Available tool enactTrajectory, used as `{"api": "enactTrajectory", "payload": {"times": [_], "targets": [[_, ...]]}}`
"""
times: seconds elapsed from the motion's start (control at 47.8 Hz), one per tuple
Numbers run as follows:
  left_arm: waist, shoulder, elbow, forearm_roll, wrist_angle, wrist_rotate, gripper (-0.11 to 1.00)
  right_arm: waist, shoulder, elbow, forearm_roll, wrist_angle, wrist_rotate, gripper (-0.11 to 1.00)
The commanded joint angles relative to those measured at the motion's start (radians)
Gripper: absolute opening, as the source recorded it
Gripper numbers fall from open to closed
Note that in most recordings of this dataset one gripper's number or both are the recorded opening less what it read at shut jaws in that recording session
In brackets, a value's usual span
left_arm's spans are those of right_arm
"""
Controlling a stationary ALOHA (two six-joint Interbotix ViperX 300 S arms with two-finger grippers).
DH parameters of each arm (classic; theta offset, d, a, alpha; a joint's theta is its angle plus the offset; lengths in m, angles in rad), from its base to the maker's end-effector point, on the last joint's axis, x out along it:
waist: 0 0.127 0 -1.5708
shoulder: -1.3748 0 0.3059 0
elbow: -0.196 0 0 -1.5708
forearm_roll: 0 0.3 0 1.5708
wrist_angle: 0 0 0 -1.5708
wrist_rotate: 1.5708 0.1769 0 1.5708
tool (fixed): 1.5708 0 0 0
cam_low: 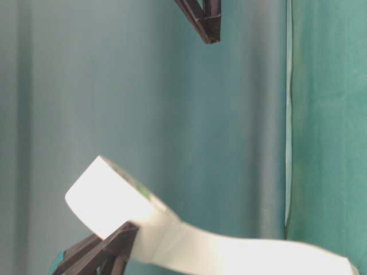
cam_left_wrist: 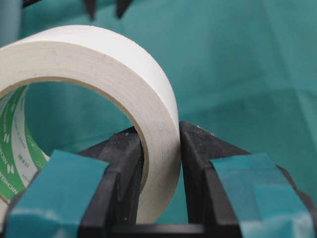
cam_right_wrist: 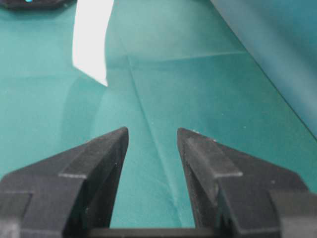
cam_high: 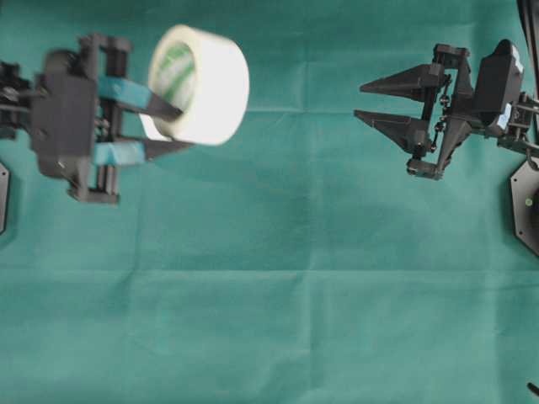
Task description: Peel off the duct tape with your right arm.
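The duct tape [cam_high: 210,84] is a wide white roll with a green-printed core, held up off the green cloth. My left gripper [cam_high: 184,126], with teal-strip fingers, is shut on the roll's wall, one finger inside the core and one outside, as the left wrist view [cam_left_wrist: 159,128] shows. A loose white strip [cam_low: 246,252] hangs from the roll [cam_low: 109,200]; it also shows in the right wrist view [cam_right_wrist: 91,39]. My right gripper [cam_high: 360,100], with plain black pointed fingers, is open and empty, well to the right of the roll and facing it. In its own view [cam_right_wrist: 152,130] only cloth lies between the jaws.
The green cloth [cam_high: 278,320] covers the table and has fold creases. Black arm bases sit at the right edge [cam_high: 526,202] and the left edge [cam_high: 2,198]. A green backdrop [cam_low: 327,114] stands behind.
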Motion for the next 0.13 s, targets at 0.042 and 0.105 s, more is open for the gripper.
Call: {"api": "enactTrajectory", "payload": {"times": [0.042,0.105], "targets": [[-0.041,0.057,-0.028,-0.002,-0.087,-0.008,0.19,0.003,-0.011,-0.011,0.002,-0.003,0.002,0.12],[-0.063,0.104,-0.037,-0.002,-0.124,-0.021,0.19,0.003,-0.011,-0.009,0.002,-0.003,0.002,0.12]]}}
